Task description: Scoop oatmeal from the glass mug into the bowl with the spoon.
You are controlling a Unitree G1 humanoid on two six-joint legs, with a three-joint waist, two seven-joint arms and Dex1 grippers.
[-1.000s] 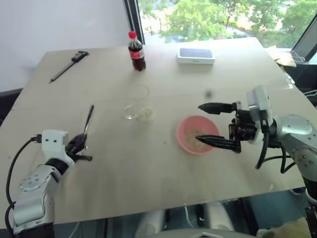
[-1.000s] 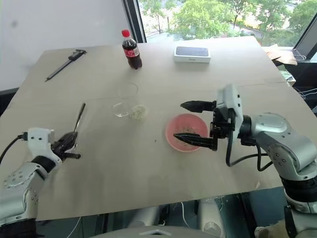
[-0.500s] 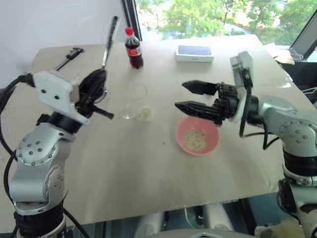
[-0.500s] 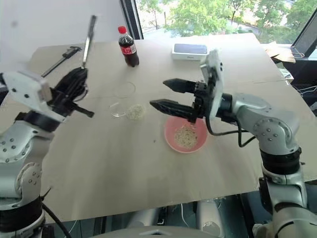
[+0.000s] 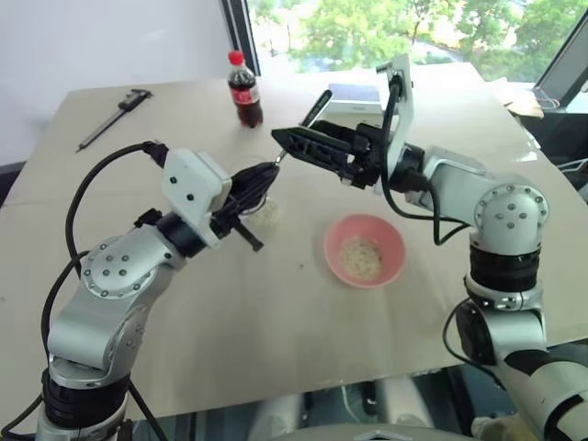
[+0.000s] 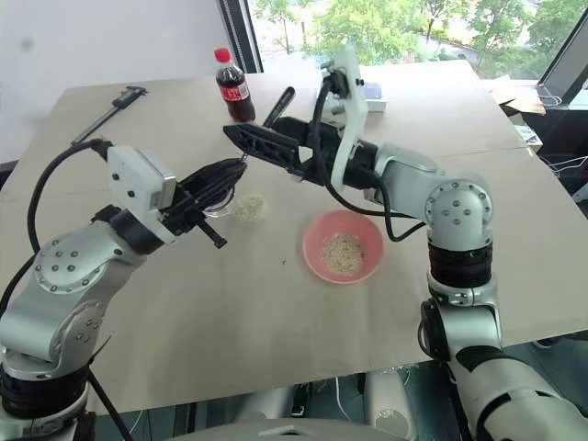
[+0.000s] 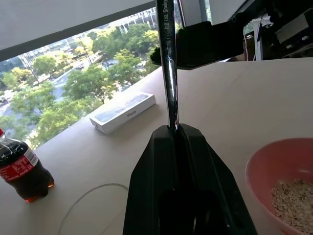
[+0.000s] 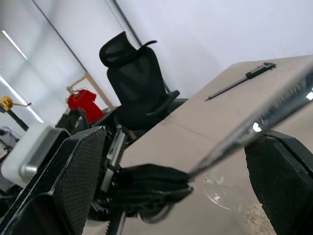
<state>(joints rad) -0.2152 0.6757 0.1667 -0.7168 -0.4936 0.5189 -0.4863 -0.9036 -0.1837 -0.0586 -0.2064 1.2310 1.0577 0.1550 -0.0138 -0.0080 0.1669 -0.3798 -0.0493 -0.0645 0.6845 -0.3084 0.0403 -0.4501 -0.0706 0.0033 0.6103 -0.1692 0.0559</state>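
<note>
Beige table (image 5: 184, 312) fills the middle. Left gripper (image 5: 260, 178) fingers pinch the spoon (image 5: 308, 117), whose handle points up between the spread fingers of the right gripper (image 5: 306, 147). Lower right sits the pink bowl (image 5: 390, 255) with oatmeal (image 5: 361, 258).

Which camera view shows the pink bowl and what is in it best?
The left eye view: the whole bowl sits unobstructed on the table with oatmeal inside. The right eye view shows much the same. The left wrist view catches part of its rim and some flakes at the edge.
</note>
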